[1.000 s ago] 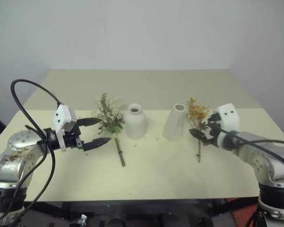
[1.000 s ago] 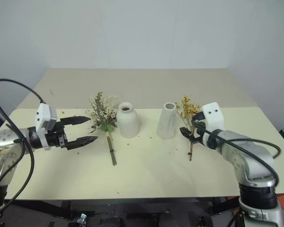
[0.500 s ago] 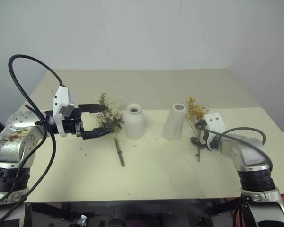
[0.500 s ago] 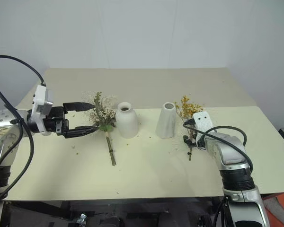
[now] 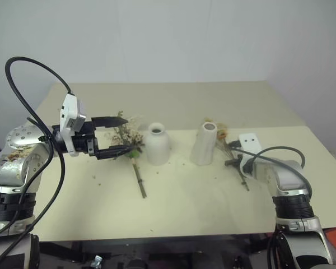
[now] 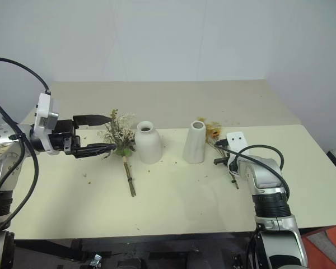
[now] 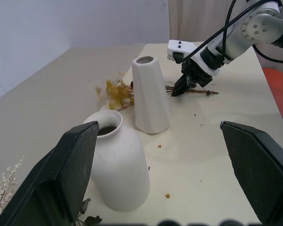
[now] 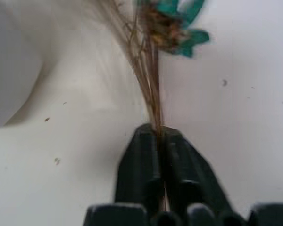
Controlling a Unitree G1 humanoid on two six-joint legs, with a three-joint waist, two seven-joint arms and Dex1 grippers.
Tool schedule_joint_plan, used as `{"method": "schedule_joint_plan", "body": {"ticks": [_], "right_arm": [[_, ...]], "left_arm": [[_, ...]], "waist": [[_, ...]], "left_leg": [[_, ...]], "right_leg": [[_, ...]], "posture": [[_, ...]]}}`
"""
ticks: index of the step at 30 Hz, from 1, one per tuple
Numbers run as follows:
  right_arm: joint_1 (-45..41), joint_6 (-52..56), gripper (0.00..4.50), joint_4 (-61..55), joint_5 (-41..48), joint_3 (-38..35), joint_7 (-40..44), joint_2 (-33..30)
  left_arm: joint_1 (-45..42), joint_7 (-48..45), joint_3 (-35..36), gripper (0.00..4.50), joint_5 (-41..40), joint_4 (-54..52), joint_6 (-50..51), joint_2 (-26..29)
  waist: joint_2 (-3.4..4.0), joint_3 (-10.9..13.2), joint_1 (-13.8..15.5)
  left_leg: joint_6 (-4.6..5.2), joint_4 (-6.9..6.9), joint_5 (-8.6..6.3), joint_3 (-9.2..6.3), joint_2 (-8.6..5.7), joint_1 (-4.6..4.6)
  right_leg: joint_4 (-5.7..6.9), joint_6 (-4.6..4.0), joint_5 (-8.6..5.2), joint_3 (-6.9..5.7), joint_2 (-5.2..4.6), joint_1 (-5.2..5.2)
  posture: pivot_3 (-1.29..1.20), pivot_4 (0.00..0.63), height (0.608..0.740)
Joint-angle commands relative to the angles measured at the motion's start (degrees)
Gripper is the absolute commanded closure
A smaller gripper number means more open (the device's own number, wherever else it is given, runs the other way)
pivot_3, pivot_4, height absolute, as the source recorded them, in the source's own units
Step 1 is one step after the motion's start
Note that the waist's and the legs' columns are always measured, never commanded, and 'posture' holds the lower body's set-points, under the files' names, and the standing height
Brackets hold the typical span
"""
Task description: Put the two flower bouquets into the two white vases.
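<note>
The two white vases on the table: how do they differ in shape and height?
The bottle-shaped vase has round shoulders and a short narrow neck, while the tapered vase is a plain cylinder that narrows toward its mouth. The tapered vase stands taller and slimmer; the bottle-shaped vase is lower and wider. The yellow-orange bouquet lies beside the tapered vase, the cream-white bouquet beside the bottle-shaped one. Both are matte white, upright and hold no flowers.

Even soft light, faint shadows; right wrist view blurred, colours off.
</note>
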Motion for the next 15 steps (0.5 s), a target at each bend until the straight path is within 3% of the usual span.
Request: {"method": "schedule_joint_plan", "body": {"ticks": [1, 7, 11, 15], "right_arm": [[-1.5, 0.2, 4.48, -1.4, -1.5, -4.4, -3.4, 1.2], [-3.6, -6.0, 4.48, -5.5, -2.0, -12.6, -10.6, 7.4], [-5.8, -24.5, 4.48, -8.9, -0.5, -14.4, -9.8, 10.3], [-7.0, -39.3, 4.48, -8.6, 3.7, -14.5, -2.5, 12.2]], "left_arm": [[-0.7, 1.5, 2.0, 0.00, -1.4, -1.0, -0.2, -0.3], [-1.4, 2.3, 1.7, 0.00, -1.5, -0.3, -0.3, -0.8], [-2.9, 2.7, 1.1, 0.00, -1.7, 0.7, 0.4, -1.3], [-4.1, 4.1, 0.7, 0.00, -1.1, 1.7, 2.0, -1.7]], "waist": [[0.00, 0.0, 0.0], [0.03, 0.0, -0.4], [0.07, 0.1, -0.4], [0.09, 0.1, -0.5]], "left_leg": [[0.00, 0.00, 0.00, 0.00, 0.00, -0.01], [0.00, -0.01, 0.00, 0.00, 0.00, -0.01], [0.00, -0.01, 0.00, -0.01, 0.00, -0.01], [0.00, -0.02, 0.00, -0.01, 0.01, 0.01]], "right_leg": [[0.00, 0.00, 0.00, 0.00, 0.00, 0.00], [0.06, 0.00, 0.00, 0.01, 0.00, -0.04], [0.08, 0.01, 0.00, 0.01, 0.01, -0.06], [0.07, 0.02, 0.00, 0.01, 0.02, -0.05]], "posture": [[0.00, 0.150, 0.740], [0.00, 0.150, 0.740], [0.00, 0.150, 0.740], [0.00, 0.150, 0.740]]}}
